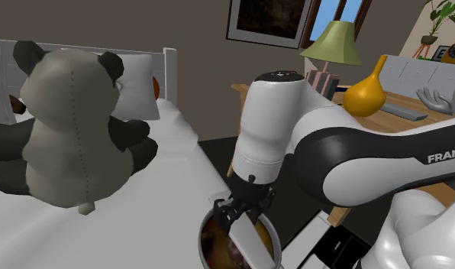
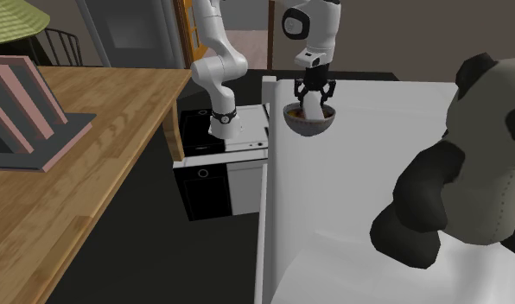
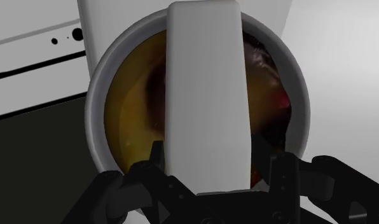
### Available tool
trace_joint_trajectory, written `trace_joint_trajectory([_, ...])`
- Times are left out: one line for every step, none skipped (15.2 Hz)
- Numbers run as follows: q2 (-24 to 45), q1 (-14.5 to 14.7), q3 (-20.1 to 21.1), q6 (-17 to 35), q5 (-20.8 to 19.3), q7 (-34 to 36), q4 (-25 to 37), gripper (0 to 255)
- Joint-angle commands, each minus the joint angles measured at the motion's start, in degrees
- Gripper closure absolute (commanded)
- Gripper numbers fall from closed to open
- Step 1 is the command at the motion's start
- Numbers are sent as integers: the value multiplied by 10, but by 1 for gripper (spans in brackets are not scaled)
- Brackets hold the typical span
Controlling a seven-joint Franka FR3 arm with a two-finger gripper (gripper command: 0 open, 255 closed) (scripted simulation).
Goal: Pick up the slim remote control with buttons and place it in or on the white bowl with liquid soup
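Black against the white bed [image 1: 169,172], the gripper [image 1: 238,217] is hanging straight down in the shoulder view. We are finding the bowl [image 1: 198,238] directly beneath it, its grey rim ringing dark, brownish soup [image 1: 218,246]. A panda plush [image 1: 66,130] is sitting on the bed well away from the gripper.

In the second exterior view, we are seeing the gripper [image 2: 312,98] pointing down just above the bowl [image 2: 309,127], which is sitting at the edge of the bed [image 2: 351,199]. The stand [image 2: 221,168] is standing just beside that edge, near the gripper. A pale upright piece, the remote [image 2: 312,106], is showing between the gripper's tips, its lower end reaching into the bowl. The panda plush [image 2: 472,164] is sitting far from the gripper, down the bed.

In the wrist view, we are looking along the gripper [image 3: 213,167] at the remote [image 3: 207,89], drawn as a plain white slab. The two fingers [image 3: 158,162] are standing against its long edges and pinching its near end. The rest of it is stretching away from the gripper across the bowl's opening. Yellow-brown soup [image 3: 128,108] is showing on both sides of the remote, inside the bowl's light rim [image 3: 93,118]. Beyond the rim, the stand [image 3: 29,63] is showing white on one side.
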Motion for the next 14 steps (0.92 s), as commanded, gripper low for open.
trace_joint_trajectory([6, 0, 3, 17, 0, 1, -11, 255])
trace_joint_trajectory([9, 0, 5, 25, 0, 1, -16, 255])
trace_joint_trajectory([12, 0, 6, 32, 0, 2, -20, 255])
trace_joint_trajectory([12, 0, 6, 32, 0, 2, -20, 255])
trace_joint_trajectory([12, 0, 6, 32, 0, 2, -20, 255])
trace_joint_trajectory([12, 0, 6, 32, 0, 2, -20, 255])
trace_joint_trajectory([12, 0, 6, 32, 0, 2, -20, 255])
trace_joint_trajectory([12, 0, 6, 32, 0, 2, -20, 255])
trace_joint_trajectory([12, 0, 6, 32, 0, 2, -20, 255])
trace_joint_trajectory([12, 0, 6, 32, 0, 2, -20, 255])
trace_joint_trajectory([12, 0, 6, 32, 0, 2, -20, 0])
trace_joint_trajectory([11, 0, 6, 31, 0, 2, -20, 0])
trace_joint_trajectory([12, 0, 6, 31, 0, 2, -19, 0])
trace_joint_trajectory([12, 0, 6, 31, 0, 2, -19, 0])
